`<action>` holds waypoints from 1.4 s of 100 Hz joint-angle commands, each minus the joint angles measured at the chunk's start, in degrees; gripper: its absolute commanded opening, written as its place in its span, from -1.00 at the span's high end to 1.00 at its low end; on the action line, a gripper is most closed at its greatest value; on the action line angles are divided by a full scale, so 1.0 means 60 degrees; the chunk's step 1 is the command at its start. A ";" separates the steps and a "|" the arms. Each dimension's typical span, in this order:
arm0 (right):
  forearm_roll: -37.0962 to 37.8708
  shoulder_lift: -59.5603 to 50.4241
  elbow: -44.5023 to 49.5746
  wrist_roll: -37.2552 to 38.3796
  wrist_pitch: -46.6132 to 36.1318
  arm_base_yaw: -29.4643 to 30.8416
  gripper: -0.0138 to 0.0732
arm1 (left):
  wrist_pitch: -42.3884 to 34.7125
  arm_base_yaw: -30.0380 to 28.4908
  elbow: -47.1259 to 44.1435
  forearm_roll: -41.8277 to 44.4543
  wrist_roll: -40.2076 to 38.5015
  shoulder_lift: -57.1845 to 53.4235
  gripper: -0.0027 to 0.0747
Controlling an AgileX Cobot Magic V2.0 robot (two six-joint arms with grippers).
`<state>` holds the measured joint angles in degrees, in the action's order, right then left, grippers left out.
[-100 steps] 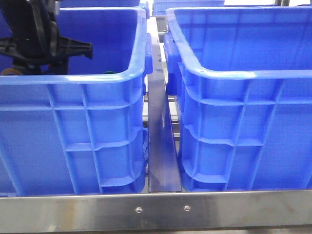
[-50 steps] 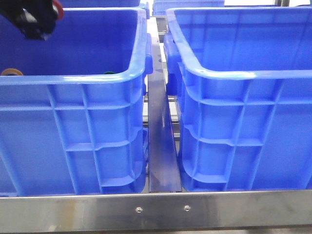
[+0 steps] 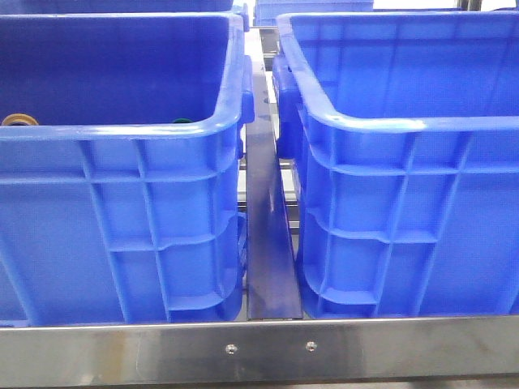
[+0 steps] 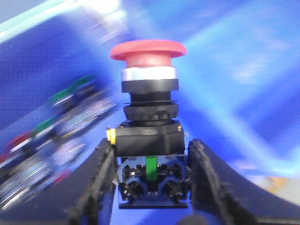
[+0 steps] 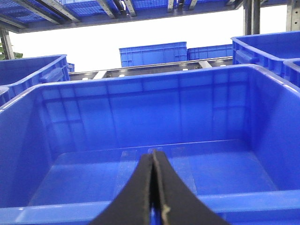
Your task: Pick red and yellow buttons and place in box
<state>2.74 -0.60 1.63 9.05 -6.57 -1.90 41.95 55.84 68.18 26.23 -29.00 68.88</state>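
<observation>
We see glossy blue plastic crates (image 3: 146,203), a brushed metal rail (image 3: 259,350), and a matt red button cap (image 4: 147,49) above its shiny metal collar (image 4: 149,74).

Red button (image 4: 147,52): mushroom-shaped red cap on a silver collar and black switch body, upright, clamped at its base between the two black fingers of the left gripper (image 4: 151,176); background blurred. Yellow button (image 3: 18,120): only its orange-yellow top shows above the near rim of the left blue crate (image 3: 122,134). Box (image 3: 405,126): deep blue ribbed crate, right side.
</observation>
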 commanded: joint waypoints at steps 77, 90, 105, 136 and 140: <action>0.0089 -0.0059 -0.2382 0.0846 0.1173 -0.0015 0.90 | -0.1464 0.1435 0.0230 0.0209 0.0257 0.0344 0.98; 0.0089 0.0603 -0.4113 0.0855 0.3387 -0.0015 0.90 | -0.1464 0.1435 0.0230 0.0209 0.0257 0.0344 0.98; -0.0074 0.1944 -0.5831 0.0855 0.5384 -0.0015 0.90 | -0.1464 0.1435 0.0230 0.0209 0.0257 0.0344 0.98; -0.2114 0.4701 -0.7553 0.0835 0.6832 -0.0015 0.90 | -0.1464 0.1435 0.0230 0.0209 0.0257 0.0344 0.98; -0.2104 0.4927 -0.7553 0.0813 0.6723 -0.0015 0.90 | -0.1464 0.1435 0.0230 0.0209 0.0257 0.0344 0.98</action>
<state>-8.30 25.58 -41.57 14.12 37.69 -1.90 36.70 64.09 67.71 26.30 -27.40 72.23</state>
